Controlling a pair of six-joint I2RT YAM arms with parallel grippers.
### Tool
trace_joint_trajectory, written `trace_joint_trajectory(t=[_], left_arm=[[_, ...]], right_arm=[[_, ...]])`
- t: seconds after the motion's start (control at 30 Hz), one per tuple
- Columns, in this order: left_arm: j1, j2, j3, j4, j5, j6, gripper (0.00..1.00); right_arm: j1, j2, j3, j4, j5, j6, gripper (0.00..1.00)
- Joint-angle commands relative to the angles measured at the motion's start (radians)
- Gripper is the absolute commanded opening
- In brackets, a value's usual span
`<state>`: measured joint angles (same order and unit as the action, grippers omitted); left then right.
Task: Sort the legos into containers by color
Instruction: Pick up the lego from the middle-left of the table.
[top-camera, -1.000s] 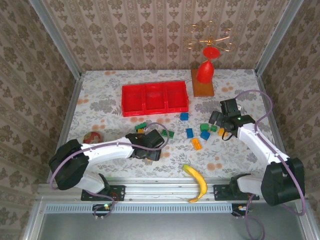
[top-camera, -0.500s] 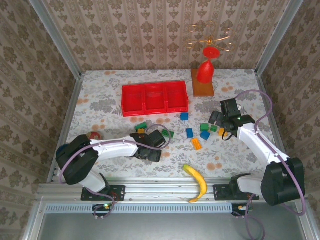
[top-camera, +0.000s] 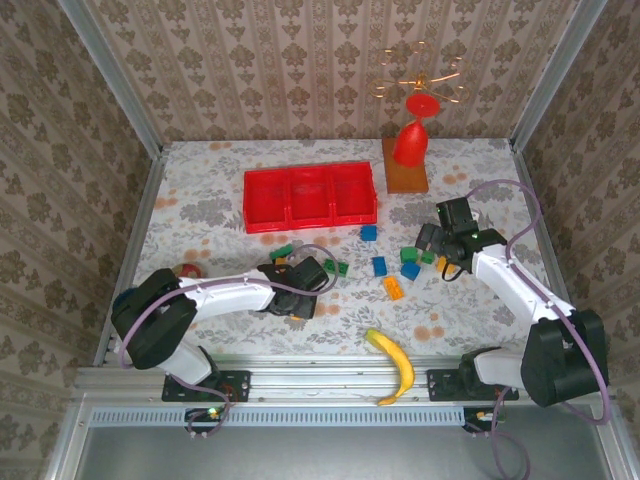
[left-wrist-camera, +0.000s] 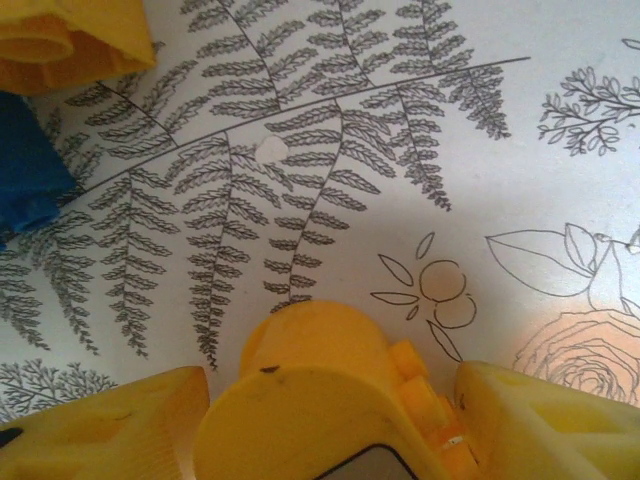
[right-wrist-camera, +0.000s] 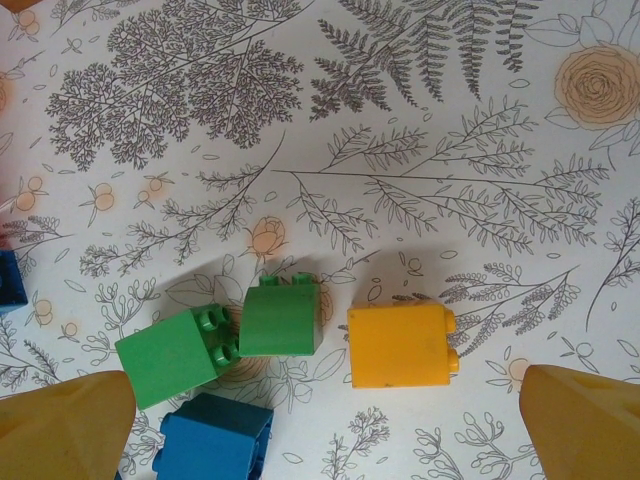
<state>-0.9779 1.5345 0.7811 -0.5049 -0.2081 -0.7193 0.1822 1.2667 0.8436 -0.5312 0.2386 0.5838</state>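
The red three-compartment tray (top-camera: 263, 214) stands at the back centre with nothing in it. Legos lie scattered in front of it: blue (top-camera: 369, 232), blue (top-camera: 379, 265), orange (top-camera: 393, 288), green (top-camera: 338, 267). My left gripper (top-camera: 300, 272) is low over the table near a green lego (top-camera: 283, 250). In the left wrist view a yellow lego (left-wrist-camera: 320, 360) lies between its fingers (left-wrist-camera: 110, 425), which stand close on either side; contact is unclear. My right gripper (right-wrist-camera: 322, 400) hangs open above two green legos (right-wrist-camera: 280, 318), a yellow one (right-wrist-camera: 400, 345) and a blue one (right-wrist-camera: 215, 440).
A banana (top-camera: 393, 362) lies by the near edge, right of centre. A red goblet piece on a wooden base (top-camera: 410, 145) stands at the back right. A small red-green round thing (top-camera: 186, 272) sits beside the left arm. Another yellow lego (left-wrist-camera: 70, 40) and a blue one (left-wrist-camera: 25, 165) lie ahead of the left gripper.
The left gripper's jaws have narrowed round the yellow lego and the left arm has drawn in a little. The right gripper has barely moved, still wide open.
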Motion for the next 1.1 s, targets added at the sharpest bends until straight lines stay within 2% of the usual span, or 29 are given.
trace_joint_trajectory(t=[0.0, 0.43, 0.8, 1.07], left_arm=[[0.016, -0.002, 0.0, -0.057, -0.076, -0.017, 0.66], [0.002, 0.005, 0.012, -0.066, -0.091, -0.015, 0.48], [-0.012, -0.038, 0.025, -0.047, -0.133, 0.015, 0.47], [0.018, -0.068, 0.128, -0.026, -0.163, 0.132, 0.45]], right_arm=[[0.01, 0.014, 0.009, -0.011, 0.005, 0.021, 1.0], [0.028, 0.03, 0.02, -0.01, 0.008, 0.024, 1.0], [0.041, 0.012, 0.018, -0.01, 0.022, 0.022, 1.0], [0.056, -0.009, 0.02, -0.01, 0.036, 0.015, 1.0]])
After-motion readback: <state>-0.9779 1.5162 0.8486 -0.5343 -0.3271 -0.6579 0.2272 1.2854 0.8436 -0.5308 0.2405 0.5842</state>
